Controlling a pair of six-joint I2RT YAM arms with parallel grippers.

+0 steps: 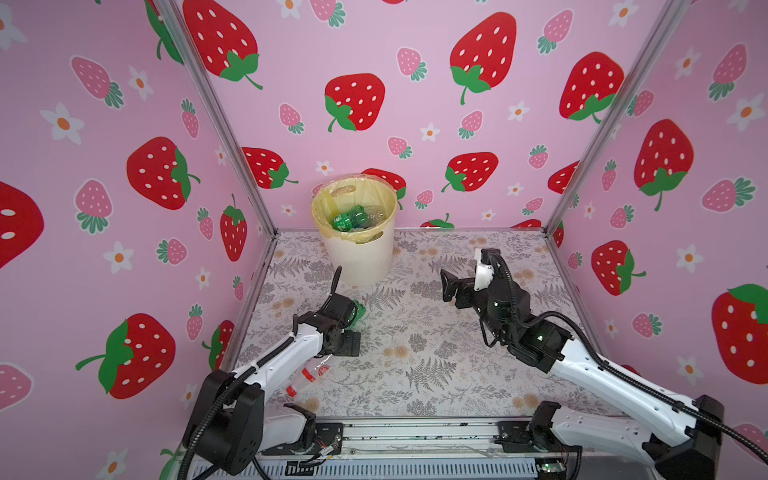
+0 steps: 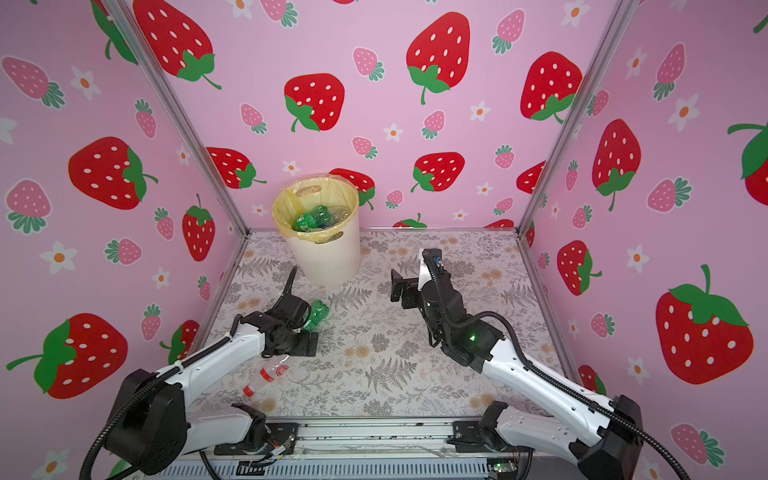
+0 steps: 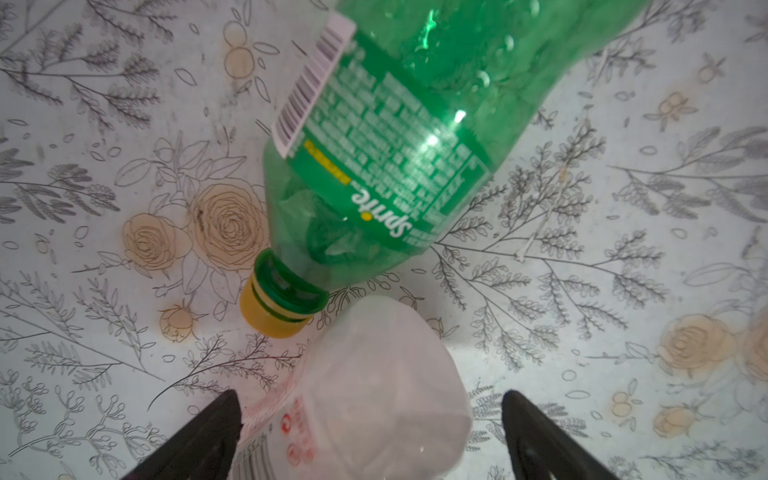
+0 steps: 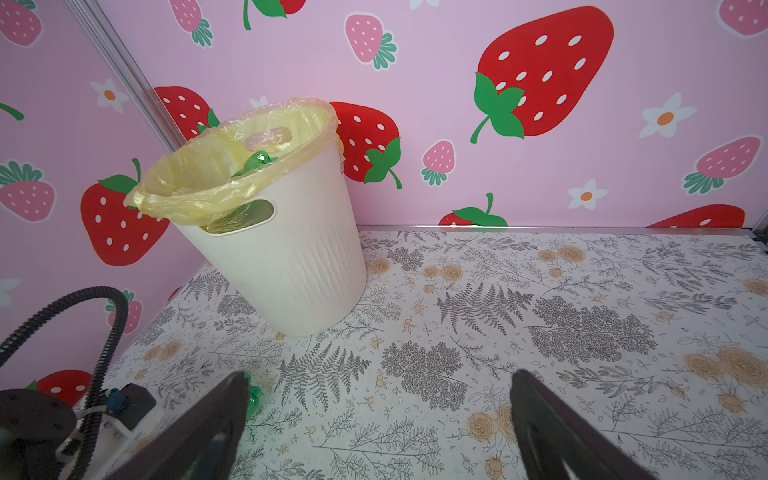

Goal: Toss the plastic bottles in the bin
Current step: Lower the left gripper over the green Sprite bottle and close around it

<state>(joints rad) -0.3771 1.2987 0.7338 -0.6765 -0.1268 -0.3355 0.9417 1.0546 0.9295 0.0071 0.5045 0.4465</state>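
Observation:
A green bottle (image 3: pixel 415 145) with a yellow cap lies on the floral table, seen in both top views (image 1: pixel 359 311) (image 2: pixel 319 311). A clear bottle (image 3: pixel 386 357) with a red label and red cap lies nearer the front left (image 1: pixel 308 375) (image 2: pixel 271 373). My left gripper (image 3: pixel 370 399) is open, low over the clear bottle's base end, a finger on each side of it (image 1: pixel 349 345) (image 2: pixel 308 344). The cream bin (image 1: pixel 360 257) (image 2: pixel 329 259) (image 4: pixel 291 270) stands at the back left with several bottles inside (image 1: pixel 353 218). My right gripper (image 4: pixel 379 374) hangs open and empty in mid-air (image 1: pixel 446 286) (image 2: pixel 397 286).
Pink strawberry walls with metal corner posts (image 1: pixel 232 137) close in the table on three sides. The left arm's cable (image 4: pixel 112 316) loops up near the bin. A metal rail (image 1: pixel 415 432) runs along the front edge.

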